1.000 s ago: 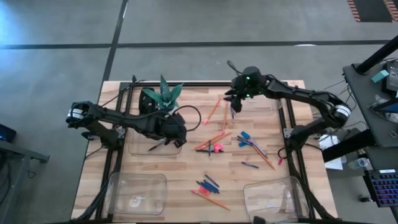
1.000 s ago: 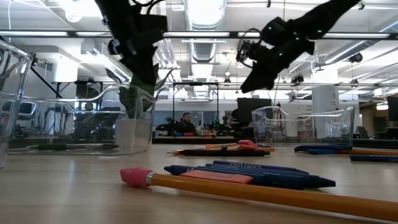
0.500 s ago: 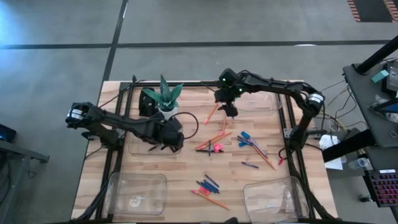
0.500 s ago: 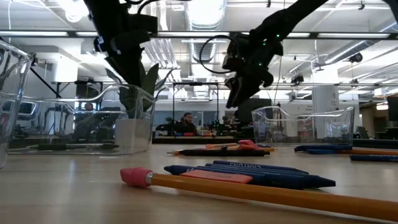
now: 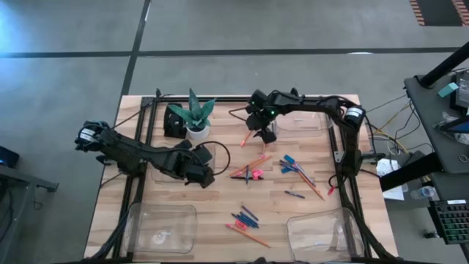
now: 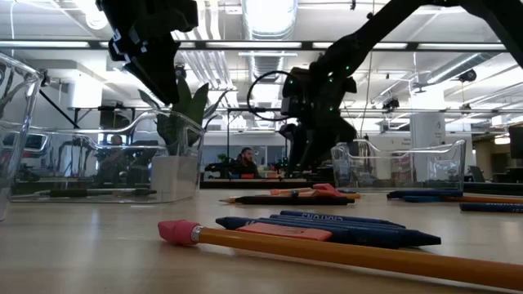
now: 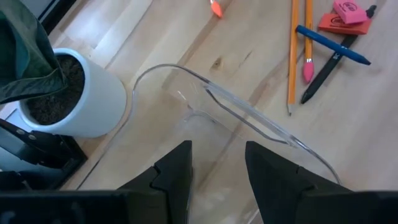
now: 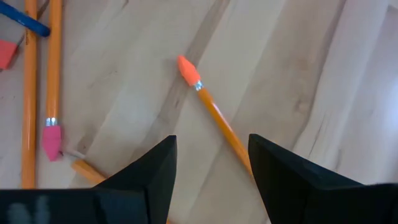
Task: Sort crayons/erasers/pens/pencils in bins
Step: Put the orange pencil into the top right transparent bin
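Target pencil: orange stick with an orange eraser tip, lying flat on bare wood directly below the right gripper, shaft running in between the two fingers, eraser end pointing away from the wrist.
Long axis: diagonal across the plank grain; roughly in line with the finger gap rather than across it, so probably needs no wrist turn before a clean pinch.
Right gripper state: part open, nothing held, hovering just above the far part of the table, beside the far right bin.
Nearer arm: right, by a clear margin; left gripper well apart from this pencil, over the near edge of the bin next to the white plant pot.
Left gripper state: parted, empty.
Other pencils beside the target: two more orange sticks lying parallel, one ending in a pink eraser, off to one side of the right fingers; close enough to be nudged by a wide grasp.
Wider scatter: pens, crayons and erasers in loose clusters mid-table; a second group toward the near edge between the two near bins.
Surface: pale wooden planks, level, smooth; thin round stick likely to roll if pushed.
Room: large open workshop beyond the table, ceiling lights, a seated person far off in the low view.
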